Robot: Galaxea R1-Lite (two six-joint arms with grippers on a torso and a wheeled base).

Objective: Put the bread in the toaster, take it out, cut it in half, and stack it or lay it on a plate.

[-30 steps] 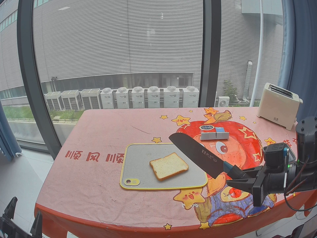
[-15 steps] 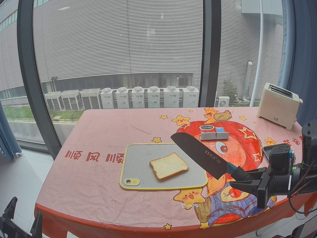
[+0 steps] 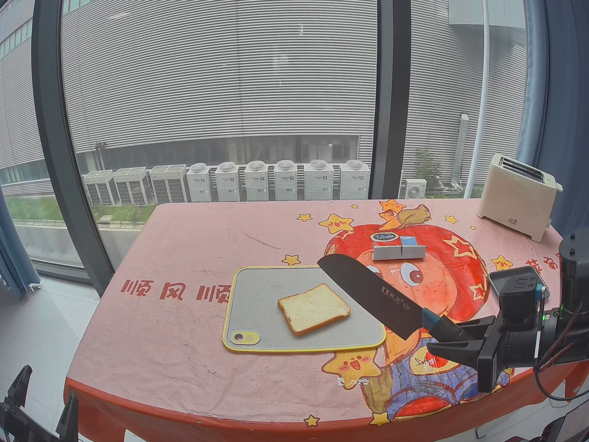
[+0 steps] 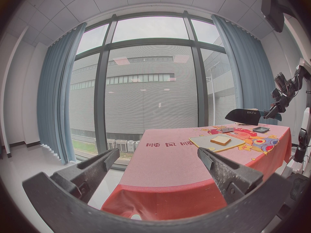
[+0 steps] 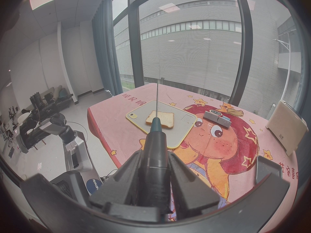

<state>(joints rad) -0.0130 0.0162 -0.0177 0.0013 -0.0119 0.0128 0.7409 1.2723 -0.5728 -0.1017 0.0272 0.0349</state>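
Where the right gripper (image 3: 453,336) hangs above the table's (image 3: 184,240) near right corner, its fingers are pressed together on the handle of the knife (image 3: 371,290); the handle sits squarely between them in the right wrist view (image 5: 155,165). The dark blade is held in the air, clear of the cloth, and points across towards the far left; its tip is above the far part of the cutting board (image 3: 257,314); no contact with bread or board is seen.

The bread (image 3: 313,307), one whole slice, lies flat on the right half of the cutting board, uncut. The board is grey with a yellow rim; it lies about midway along the table, nearer the near edge than the far one.

The toaster (image 3: 518,196), cream-coloured, stands at the far right corner, well apart from the bread. A small grey-and-blue block (image 3: 399,251) lies between board and toaster; a small dark tray (image 3: 514,279) lies by the right edge, just beyond the right gripper.

The left gripper (image 4: 155,165) is off the table, low and well apart beyond its near left corner; its fingers are spread wide with nothing between them.
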